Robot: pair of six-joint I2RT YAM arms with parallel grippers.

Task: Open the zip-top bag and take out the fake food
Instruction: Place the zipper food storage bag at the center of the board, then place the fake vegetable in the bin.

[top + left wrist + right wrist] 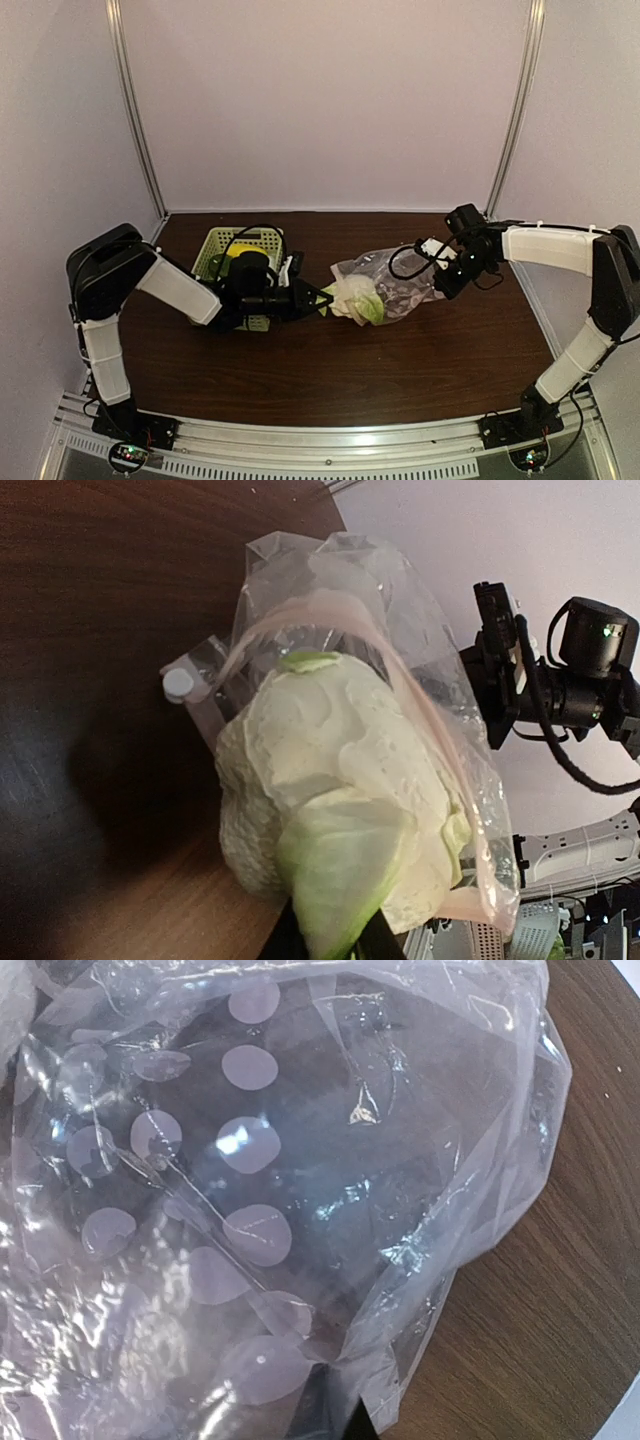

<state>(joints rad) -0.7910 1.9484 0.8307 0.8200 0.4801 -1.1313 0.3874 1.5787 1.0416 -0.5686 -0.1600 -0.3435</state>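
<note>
though half hidden, outstretched left tool (pixel 322 298) pinching lettuce (pixel 330 780), right tool (pixel 442 284) seemingly pinching bag (pixel 330 1160)

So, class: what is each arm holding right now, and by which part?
The left fingers pinch the fake lettuce by its green leaf tip. The right fingers pinch the zip-top bag at the end opposite its mouth.

Lettuce (pixel 330 770) fills zip-top bag (pixel 400 590) mouth; basket (pixel 215 245) behind left arm (pixel 180 290); near table (pixel 350 375) free.
</note>
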